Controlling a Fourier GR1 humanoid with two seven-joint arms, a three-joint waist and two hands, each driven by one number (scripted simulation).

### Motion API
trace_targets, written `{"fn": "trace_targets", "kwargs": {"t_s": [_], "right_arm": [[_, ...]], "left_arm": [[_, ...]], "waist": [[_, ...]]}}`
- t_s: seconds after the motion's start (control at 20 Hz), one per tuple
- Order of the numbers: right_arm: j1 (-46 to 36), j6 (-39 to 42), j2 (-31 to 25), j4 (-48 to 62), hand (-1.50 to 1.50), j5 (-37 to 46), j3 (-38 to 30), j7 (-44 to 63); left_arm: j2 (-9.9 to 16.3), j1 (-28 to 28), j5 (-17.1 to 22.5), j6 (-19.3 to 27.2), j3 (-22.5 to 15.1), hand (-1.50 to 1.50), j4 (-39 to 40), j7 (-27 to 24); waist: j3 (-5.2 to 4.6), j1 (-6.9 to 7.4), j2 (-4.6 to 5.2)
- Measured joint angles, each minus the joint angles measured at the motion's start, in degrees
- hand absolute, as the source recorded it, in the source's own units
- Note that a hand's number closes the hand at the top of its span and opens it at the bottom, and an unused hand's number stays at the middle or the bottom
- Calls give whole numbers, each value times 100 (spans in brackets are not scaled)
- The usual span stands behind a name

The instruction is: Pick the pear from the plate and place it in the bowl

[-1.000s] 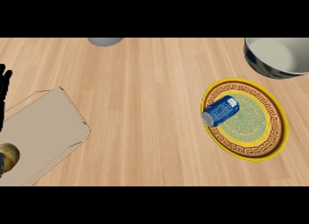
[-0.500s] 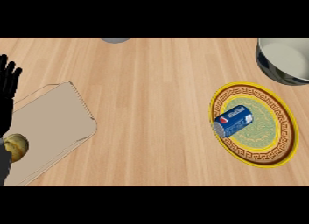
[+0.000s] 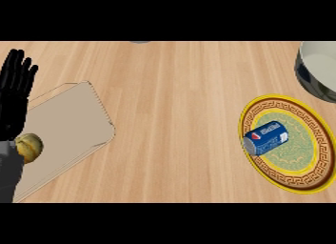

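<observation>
The left hand [image 3: 9, 102] is seen over the left edge of the cutting board [image 3: 68, 124]. It is fully open, the fingers are held straight and point to the far side of the counter [image 3: 177, 95], and nothing is held in it. The grey forearm [image 3: 2, 171] comes in below it, at the near left corner of the board.

A small yellow-brown fruit, which is taken to be the pear [image 3: 28, 147], lies on the left part of the board. It is found just beside the forearm, below the wrist; whether the two touch cannot be told. It is not enclosed by the fingers.

The board is laid at a slant, and its near left part is cut off by the edge of the view. To the right of the board a wide strip of bare wooden counter is left open, with nothing standing on it.

Well apart from the board, to the right, a round plate [image 3: 304, 157] with a yellow patterned rim is placed. On its left half a blue can [image 3: 266, 138] lies on its side. Still more to the right of the board, and farther back, the bowl [image 3: 325, 71] is seen, partly cut off by the right edge. A small grey object [image 3: 139, 42] is just visible at the far edge, to the right of the board; what it is cannot be told.
</observation>
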Motion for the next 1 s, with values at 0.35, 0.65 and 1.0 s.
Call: {"fn": "trace_targets", "kwargs": {"t_s": [0.35, 0.65, 1.0], "right_arm": [[-895, 312, 139, 52, 150, 219, 509, 375], [-1674, 393, 705, 6, 150, 612, 1100, 725], [-2369, 256, 1563, 395, 150, 1157, 1623, 841]], "left_arm": [[-78, -191, -84, -17, -129, 0, 153, 7], [-84, -327, -60, -42, -108, 0, 239, 36], [-83, -201, -94, -33, -47, 0, 232, -24]], "waist": [[-18, 136, 12], [-25, 163, 12], [-25, 84, -12]]}}
